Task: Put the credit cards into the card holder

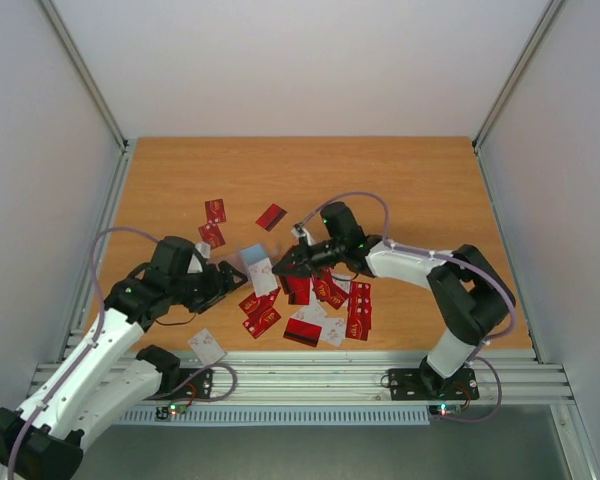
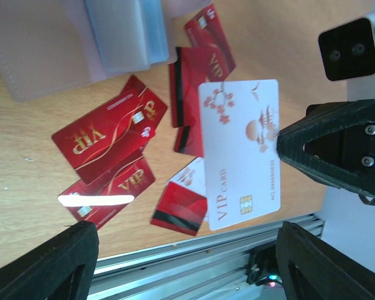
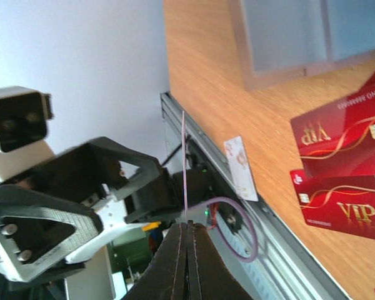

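My right gripper (image 1: pixel 286 267) is shut on a white VIP card (image 2: pixel 240 153) and holds it above the table, just in front of my left gripper (image 1: pixel 226 281). In the right wrist view the card is a thin edge-on line (image 3: pixel 184 169) above the closed fingertips (image 3: pixel 187 228). The left gripper (image 2: pixel 187 262) is open and empty, its fingers wide apart. The card holder (image 2: pixel 44 50) lies open on the table, pale grey with clear pockets, and shows between the two grippers in the top view (image 1: pixel 248 256). Several red cards (image 1: pixel 320 300) lie scattered under the right gripper.
More red cards (image 1: pixel 215 211) lie further back on the table. One white card (image 1: pixel 207 347) rests on the aluminium rail (image 1: pixel 310 372) at the near edge, and it also shows in the right wrist view (image 3: pixel 240 169). Walls enclose the table's sides and back.
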Controlling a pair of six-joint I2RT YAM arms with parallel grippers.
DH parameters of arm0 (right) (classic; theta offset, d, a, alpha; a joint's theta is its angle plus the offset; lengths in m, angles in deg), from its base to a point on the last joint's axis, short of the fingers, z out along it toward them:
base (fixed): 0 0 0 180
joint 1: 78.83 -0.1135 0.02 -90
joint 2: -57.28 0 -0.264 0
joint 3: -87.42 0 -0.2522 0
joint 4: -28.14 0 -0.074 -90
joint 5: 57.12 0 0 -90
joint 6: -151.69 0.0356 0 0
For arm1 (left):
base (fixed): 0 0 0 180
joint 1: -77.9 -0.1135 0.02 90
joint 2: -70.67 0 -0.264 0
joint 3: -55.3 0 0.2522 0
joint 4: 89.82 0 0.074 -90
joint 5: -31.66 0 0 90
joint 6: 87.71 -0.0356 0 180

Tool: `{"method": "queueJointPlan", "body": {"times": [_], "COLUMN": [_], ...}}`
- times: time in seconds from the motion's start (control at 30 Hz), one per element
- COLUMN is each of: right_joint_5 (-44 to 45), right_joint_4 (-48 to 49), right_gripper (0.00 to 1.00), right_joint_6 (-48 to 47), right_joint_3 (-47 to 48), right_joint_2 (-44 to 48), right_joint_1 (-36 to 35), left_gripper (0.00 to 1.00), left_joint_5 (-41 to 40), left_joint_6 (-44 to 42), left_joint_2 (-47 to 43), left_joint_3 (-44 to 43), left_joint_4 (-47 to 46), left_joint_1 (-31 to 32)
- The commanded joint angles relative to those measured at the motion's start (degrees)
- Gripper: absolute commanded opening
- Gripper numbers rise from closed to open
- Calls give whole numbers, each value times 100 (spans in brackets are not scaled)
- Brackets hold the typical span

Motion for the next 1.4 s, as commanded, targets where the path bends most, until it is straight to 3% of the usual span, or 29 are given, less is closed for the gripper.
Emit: {"method": "queueJointPlan", "body": {"times": [0.0,0.17,0.37,0.53,1.37], "right_joint_5": [-57,-66,-153,-248,-800], "right_joint_4": [-350,-825,-999,-1007,-219], "right_gripper": [1,1,1,1,1], "right_joint_6": [294,345,618,807,1519], "right_joint_3": [326,767,1211,1621,2162], "right_joint_2": [453,702,873,903,851], "right_joint_1": [248,439,559,581,598], "left_gripper": [79,76,71,63,24], "left_joint_5": [-22,25,396,544,590], "left_joint_6": [487,948,1812,2227,2509], "left_joint_2": [-283,-520,-450,-167,185], "left_joint_3": [-378,-436,-186,-226,-344], "left_joint_4": [-219,-797,-2510,-3286,-4177], "left_joint_1": [-83,-113,-128,-138,-260]}}
